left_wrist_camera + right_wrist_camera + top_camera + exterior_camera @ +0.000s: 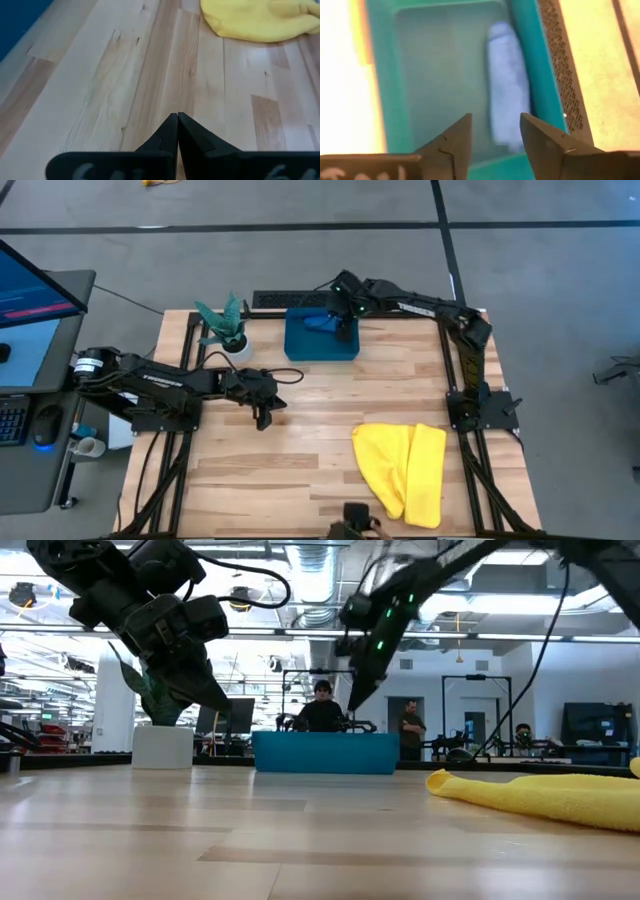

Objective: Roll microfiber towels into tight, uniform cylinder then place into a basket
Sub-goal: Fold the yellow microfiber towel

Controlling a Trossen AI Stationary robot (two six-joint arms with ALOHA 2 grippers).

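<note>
Hovering over the teal basket (322,340) at upper centre, the right gripper (495,137) stands open and empty above the rolled blue towel (507,85), partly hidden overhead. The left gripper (177,131) is pinched shut at centre-left; the yellow towel (405,470) lies lower right.

This is a large open robotics lab or industrial workspace. Beyond the wooden tabletop (300,840), exposed ceiling ducts (310,570) and strip lights run overhead, people (322,710) sit at workstations with monitors, and a desk with a monitor, keyboard and mouse stands beside the tabletop on grey concrete floor (300,260).
</note>
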